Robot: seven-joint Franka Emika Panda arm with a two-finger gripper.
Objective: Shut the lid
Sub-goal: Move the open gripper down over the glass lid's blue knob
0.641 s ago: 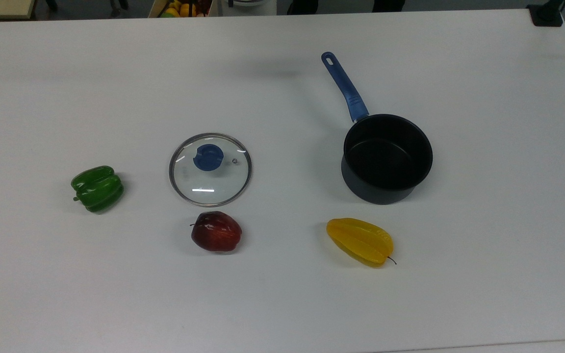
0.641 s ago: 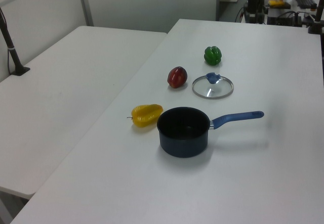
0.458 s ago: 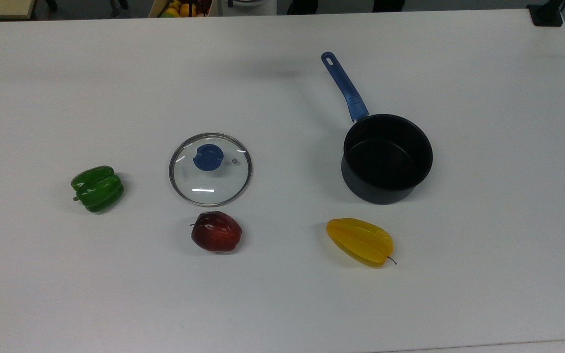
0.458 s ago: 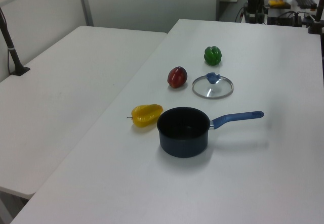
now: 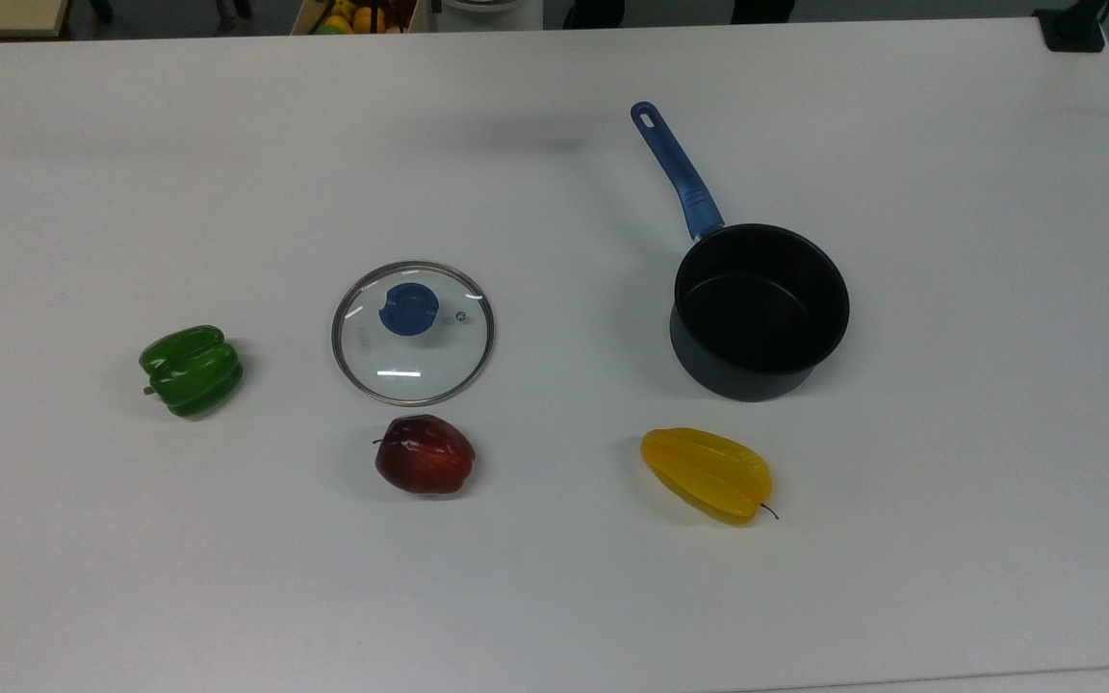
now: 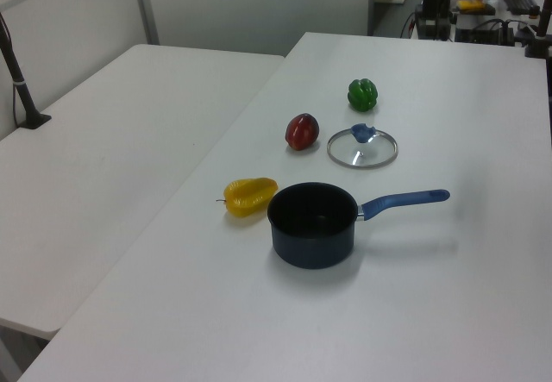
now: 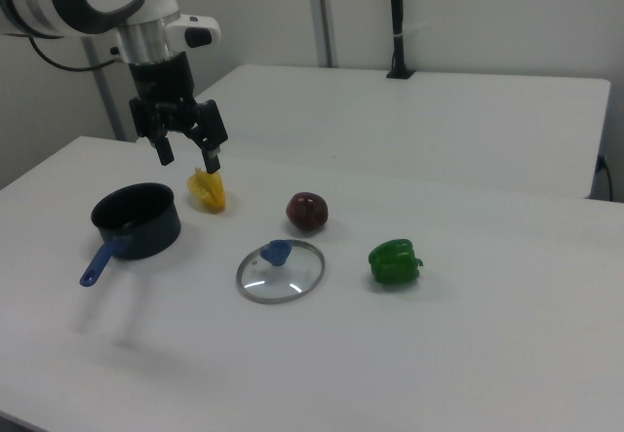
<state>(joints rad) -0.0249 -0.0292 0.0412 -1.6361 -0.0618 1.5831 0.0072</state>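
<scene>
The round clear glass lid (image 5: 412, 332) lies flat on the white table (image 5: 554, 597), between a green pepper (image 5: 191, 370), a red apple (image 5: 425, 454) and the black saucepan (image 5: 759, 310). The black two-finger gripper (image 7: 189, 156) hangs spread apart, empty, above the table, pointing down.

Glass lid lying flat on the table

The lid (image 5: 412, 332) is round clear glass with a metal rim, a blue knob, a small vent, and faint lettering that may be white; knob up, well apart from the saucepan (image 5: 759, 310).

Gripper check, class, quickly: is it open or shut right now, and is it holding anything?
Gripper: open, fingers spread, holding nothing, up in the air above the table; the lid lies untouched on the table.
</scene>
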